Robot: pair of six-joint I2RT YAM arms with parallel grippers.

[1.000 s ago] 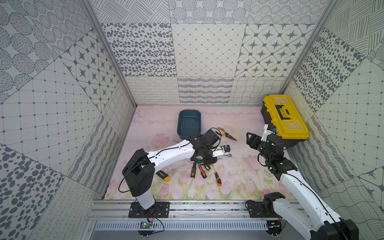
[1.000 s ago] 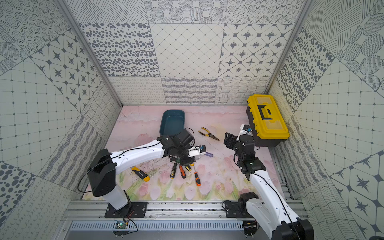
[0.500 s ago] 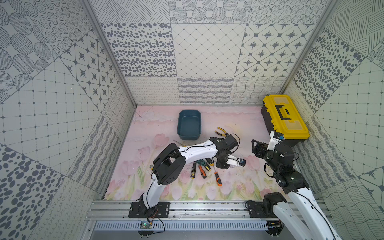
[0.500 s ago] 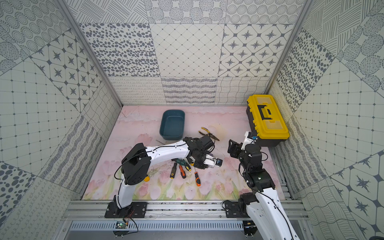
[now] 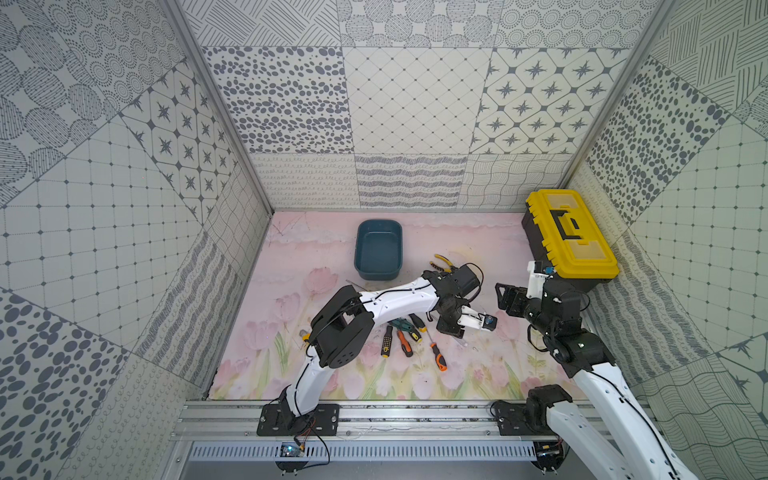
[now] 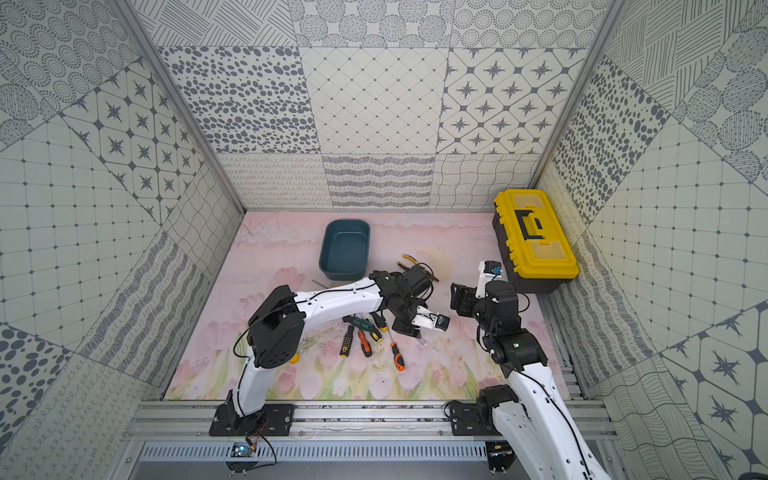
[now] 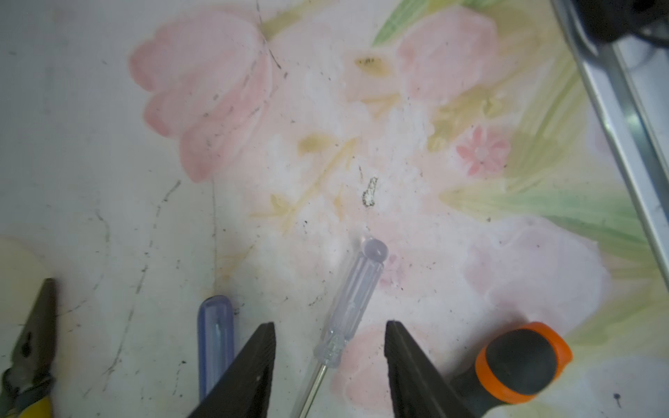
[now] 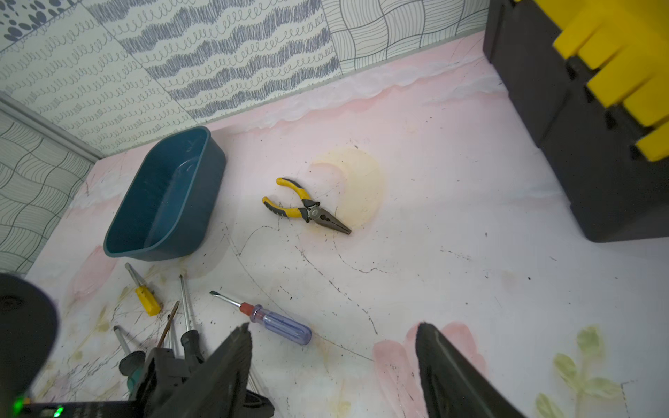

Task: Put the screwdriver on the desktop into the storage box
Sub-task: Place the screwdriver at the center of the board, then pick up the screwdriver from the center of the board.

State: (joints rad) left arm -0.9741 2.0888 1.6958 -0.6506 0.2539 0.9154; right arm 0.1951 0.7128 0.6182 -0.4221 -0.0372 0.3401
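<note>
Pink tulip-printed desktop [image 5: 328,249] in a top view: storage box [image 5: 377,274] empty, loose screwdrivers [image 5: 403,344] nearby. Left wrist: left gripper [image 7: 329,323] open astride a clear-handled screwdriver [image 7: 356,293] lying flat. It looks light, stiff and slick, so pinch the ribbed handle. Right wrist: right gripper [image 8: 333,325] gapes, holding nothing.

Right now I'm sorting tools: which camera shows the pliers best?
Right wrist view: the pliers lie whole, unobstructed. In both top views they're small, partly behind the left arm; the left wrist view crops them.
</note>
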